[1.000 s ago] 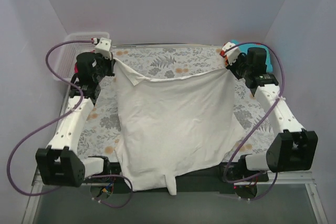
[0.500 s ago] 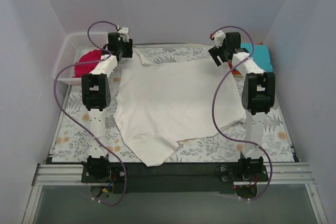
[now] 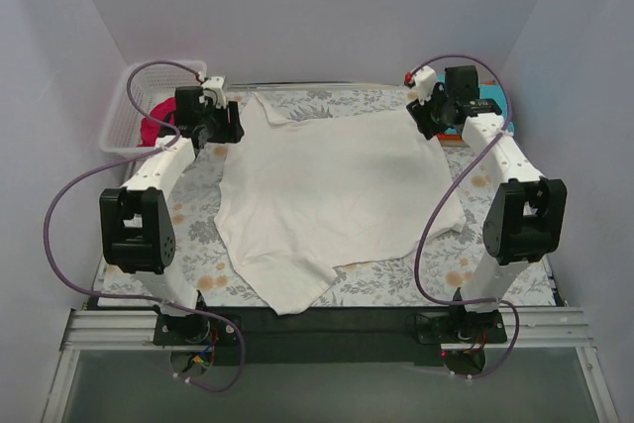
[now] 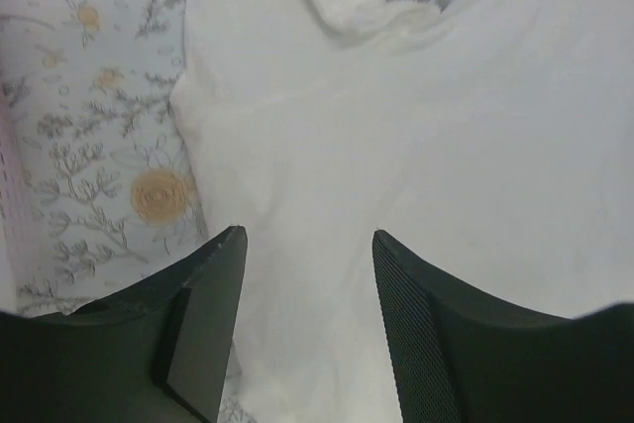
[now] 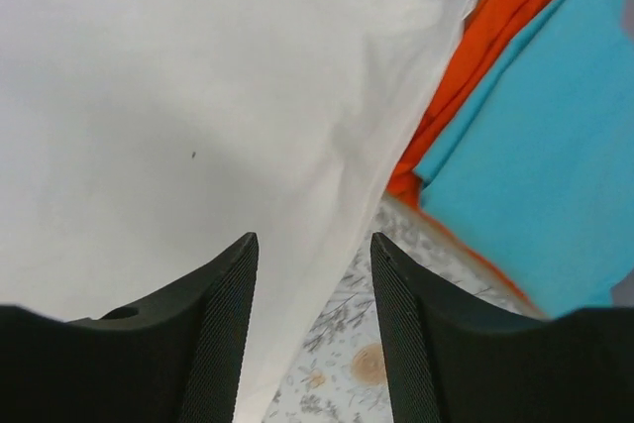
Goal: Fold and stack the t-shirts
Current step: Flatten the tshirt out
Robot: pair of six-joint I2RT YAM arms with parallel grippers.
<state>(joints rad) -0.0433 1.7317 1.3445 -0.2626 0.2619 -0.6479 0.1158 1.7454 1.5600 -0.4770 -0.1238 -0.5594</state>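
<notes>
1. The off-white t-shirt (image 3: 332, 200) lies spread on the floral table covering (image 3: 198, 215), mid-table between the two arms; its near part is skewed and drawn to a point, and a flap at the far-left corner is turned back on itself
2. The left gripper (image 4: 307, 245) hangs over the shirt's far-left part, its jaws about half apart with nothing between them; the right gripper (image 5: 314, 245) hangs over the far-right edge in the same way, empty
3. The step in hand appears to be readying the shirt for its first fold: I would flatten the turned flap and square the near hem first, because a fold made over that skew would come out crooked
4. Both grippers should take matching points on opposite sides, pinch through the cloth near its edge, and travel level and together so the crease runs straight
5. The right jaws need care, since the orange t-shirt (image 5: 475, 56) lies just beside that edge and could be caught up with it
6. The white mesh basket (image 3: 119, 111) in the far-left corner holds the magenta t-shirt (image 3: 157, 131); the left arm covers much of it, so I cannot tell what else is inside
7. The teal t-shirt (image 5: 535, 146) lies on the orange one at the far right, on the covering and in no container
</notes>
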